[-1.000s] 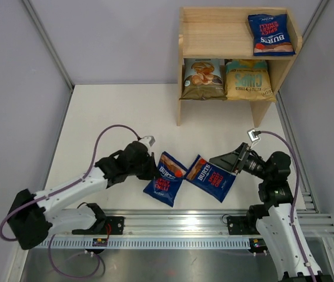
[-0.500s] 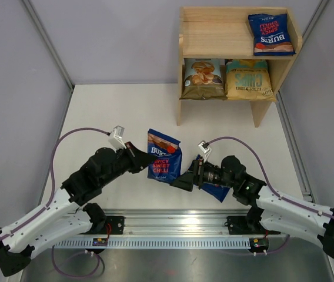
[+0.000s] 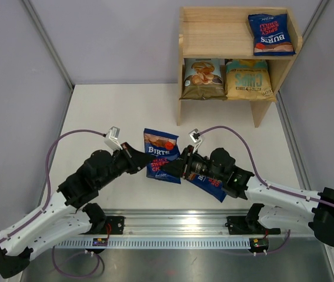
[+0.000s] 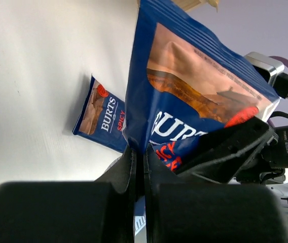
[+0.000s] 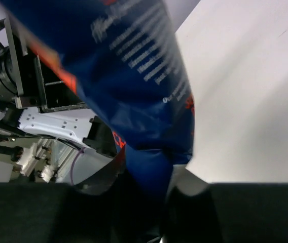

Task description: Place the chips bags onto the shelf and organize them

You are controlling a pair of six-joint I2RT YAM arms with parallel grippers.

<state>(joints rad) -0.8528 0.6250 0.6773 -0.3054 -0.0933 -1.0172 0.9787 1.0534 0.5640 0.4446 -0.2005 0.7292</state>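
A dark blue BURTS chips bag (image 3: 161, 154) hangs above the table between the two arms. My left gripper (image 3: 143, 161) is shut on its lower left edge, and the thin seam (image 4: 143, 152) sits between the pressed fingers. On the bag's lower right corner (image 5: 149, 167) my right gripper (image 3: 177, 167) is shut, the blue foil filling its jaws. A second BURTS bag (image 3: 212, 186) (image 4: 101, 119) lies flat on the table, partly under the right arm. The wooden shelf (image 3: 214, 32) stands at the back right with a third BURTS bag (image 3: 270, 33) on its top tier.
The lower tier holds a pale blue and brown bag (image 3: 203, 78) and a golden-yellow bag (image 3: 248, 79) side by side. The left part of the top tier is bare wood. Grey walls close in both sides, and a metal rail (image 3: 179, 226) runs along the near edge.
The left gripper lifted the bag off the table. The right arm swung in from the right and its open jaws closed on the bag's lower corner.
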